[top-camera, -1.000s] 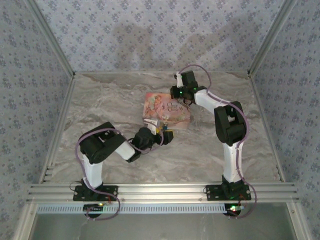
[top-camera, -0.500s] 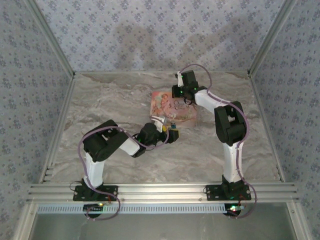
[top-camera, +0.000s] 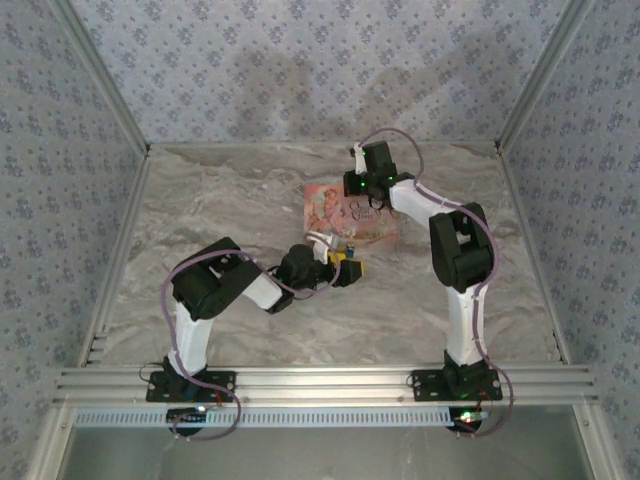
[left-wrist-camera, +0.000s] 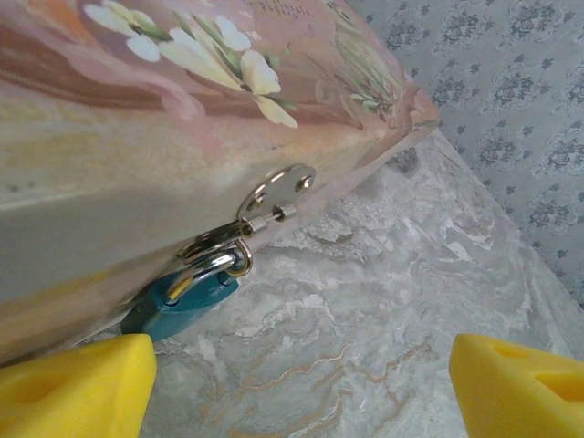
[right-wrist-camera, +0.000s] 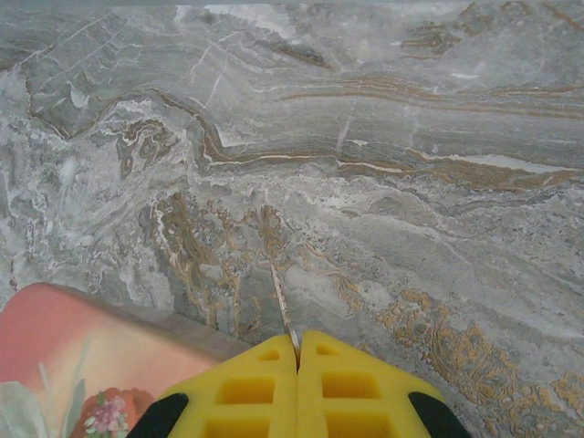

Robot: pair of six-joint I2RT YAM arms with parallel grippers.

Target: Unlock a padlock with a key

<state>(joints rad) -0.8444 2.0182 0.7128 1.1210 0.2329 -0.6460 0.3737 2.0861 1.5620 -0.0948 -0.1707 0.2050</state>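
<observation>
Left end effector (top-camera: pixel 347 260) advanced, box (top-camera: pixel 325 208) shifted

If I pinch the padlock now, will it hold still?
Probably not: the padlock is only looped through the hasp on the pink box, so it likely pivots. Its body looks small and smooth, so it may slip.

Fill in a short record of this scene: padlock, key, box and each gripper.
padlock: shackle hooked through the hasp on the pink box
key: thin sliver pinched by the right gripper
left gripper: open, aimed at the padlock, not touching
right gripper: shut on the key, over the table by the pink box
</observation>
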